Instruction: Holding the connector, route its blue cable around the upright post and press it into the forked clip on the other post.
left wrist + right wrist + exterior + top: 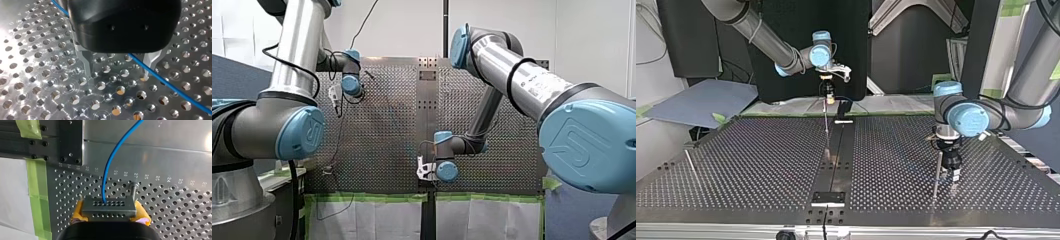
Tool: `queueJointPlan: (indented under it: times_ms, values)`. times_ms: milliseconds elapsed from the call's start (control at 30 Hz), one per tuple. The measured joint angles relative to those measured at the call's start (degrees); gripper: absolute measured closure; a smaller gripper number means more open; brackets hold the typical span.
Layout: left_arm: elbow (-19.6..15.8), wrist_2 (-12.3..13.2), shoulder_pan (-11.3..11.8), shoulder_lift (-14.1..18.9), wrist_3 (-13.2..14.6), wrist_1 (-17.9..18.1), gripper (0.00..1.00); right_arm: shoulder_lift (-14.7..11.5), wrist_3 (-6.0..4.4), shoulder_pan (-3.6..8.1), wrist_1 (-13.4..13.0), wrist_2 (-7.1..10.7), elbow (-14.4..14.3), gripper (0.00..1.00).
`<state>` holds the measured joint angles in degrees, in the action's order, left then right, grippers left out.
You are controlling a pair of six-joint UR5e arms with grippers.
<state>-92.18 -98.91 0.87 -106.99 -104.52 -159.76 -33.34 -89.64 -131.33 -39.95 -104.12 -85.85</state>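
Your right tool [110, 218] pinches the connector [109, 207] at the top view's upper middle, blue cable [112, 162] leading ahead, upright post [134, 190] just beside the connector; left tool [118, 73] spread over the cable.

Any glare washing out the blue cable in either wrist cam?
Left wrist view: strong glare on the perforated table beside my left gripper, but the blue cable lies clear of it. Right wrist view: one bright patch on the table far ahead of the connector, away from the cable, which reads plainly.
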Motion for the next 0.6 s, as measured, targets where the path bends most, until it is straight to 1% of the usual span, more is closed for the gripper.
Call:
queueJointPlan:
  times_ms: [400, 600]
  values:
    - [0.02, -0.59, -0.04, 0.00, -0.20, -0.42, 0.00, 0.00, 0.00, 0.01, 0.00, 0.00, 0.00, 1.00]
    - [0.00, -2.03, -0.19, 0.00, -0.25, -1.06, 0.00, 0.00, 0.00, 0.00, 0.00, 0.00, 0.00, 1.00]
